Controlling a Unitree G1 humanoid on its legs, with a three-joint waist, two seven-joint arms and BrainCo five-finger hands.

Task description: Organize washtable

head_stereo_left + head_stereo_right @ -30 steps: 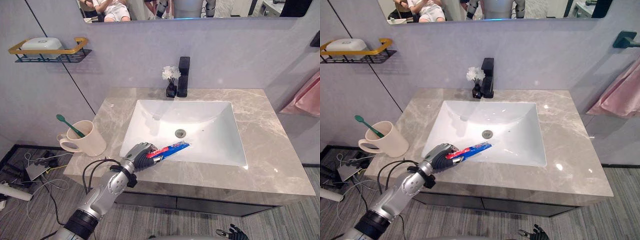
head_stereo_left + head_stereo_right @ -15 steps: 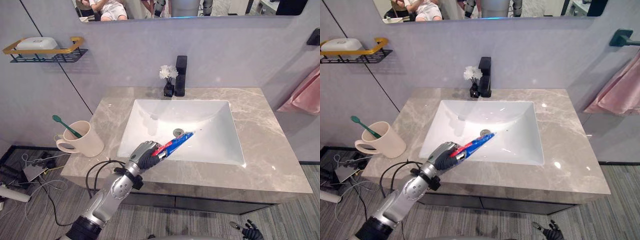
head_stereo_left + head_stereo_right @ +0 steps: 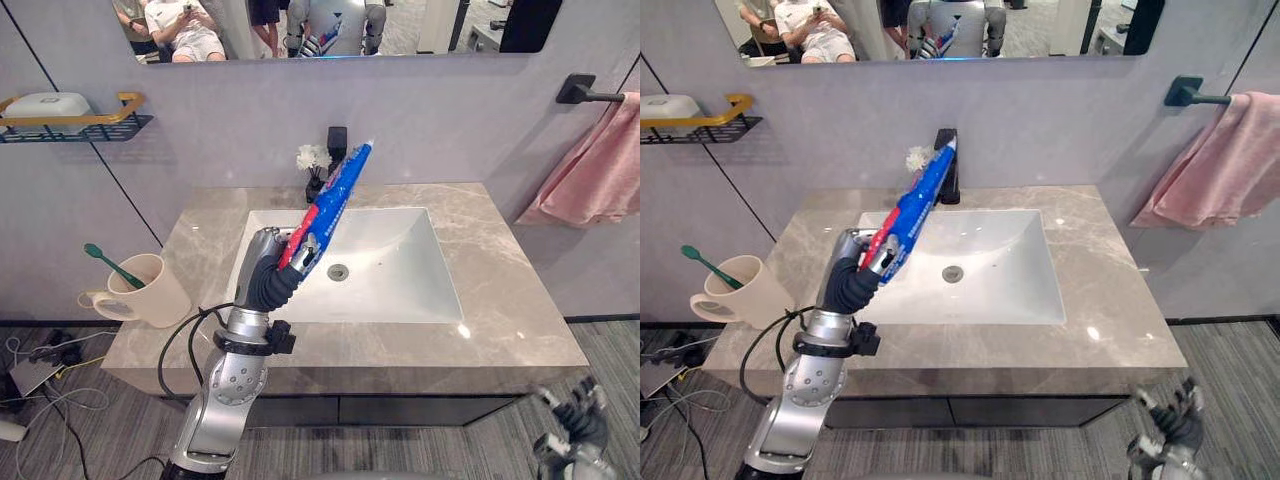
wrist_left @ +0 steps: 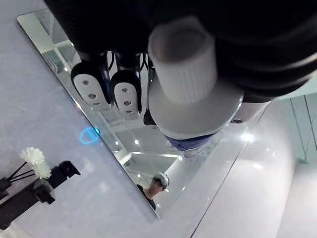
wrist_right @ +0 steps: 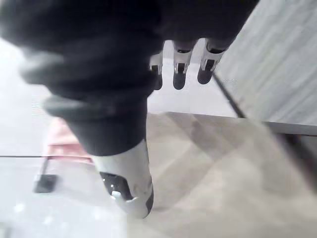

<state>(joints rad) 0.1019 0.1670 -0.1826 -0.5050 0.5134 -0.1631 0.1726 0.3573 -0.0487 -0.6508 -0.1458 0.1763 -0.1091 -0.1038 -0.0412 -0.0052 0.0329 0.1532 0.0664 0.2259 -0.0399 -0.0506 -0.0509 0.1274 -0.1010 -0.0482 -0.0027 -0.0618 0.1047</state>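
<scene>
Low at the near right, cut off by the frame edge, the right hand hangs below the front of the table, its fingers loosely straight and holding nothing. The left hand, fingers curled, grips the toothpaste tube, raised slantwise over the sink. Seen from the head, the tube's white cap is buried in the hand; the left wrist view shows it. Beyond, the tube partly covers the faucet.

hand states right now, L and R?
Left hand: shut on the toothpaste tube, held up over the sink.
Right hand: open, holding nothing, low in front of the counter.
</scene>
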